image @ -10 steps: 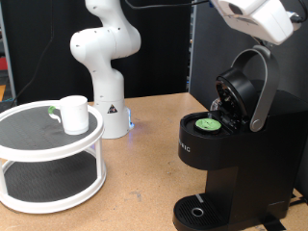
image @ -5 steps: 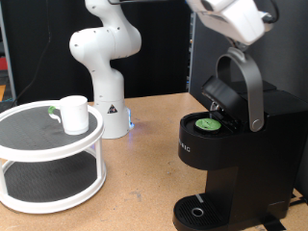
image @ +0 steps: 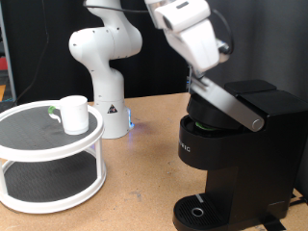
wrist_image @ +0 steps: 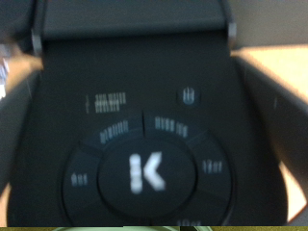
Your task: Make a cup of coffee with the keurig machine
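On the brown counter (image: 135,183) sits the black machine (image: 231,164), its lid almost down. Above its grey handle (image: 231,104) hangs the claw (image: 197,69); I cannot tell if it is apart. White cup (image: 74,114) rests on a round shelf (image: 48,154).

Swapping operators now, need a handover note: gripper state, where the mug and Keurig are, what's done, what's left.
Gripper: pressed on the keurig machine lid's silver handle; open or shut not visible.
Lid: lowered almost shut; wrist view shows the round button panel close up.
Cup: on the top tier of the white two-tier stand, at the exterior view's left, not under the spout.
Left: the lid is not quite closed, the cup is not at the machine.
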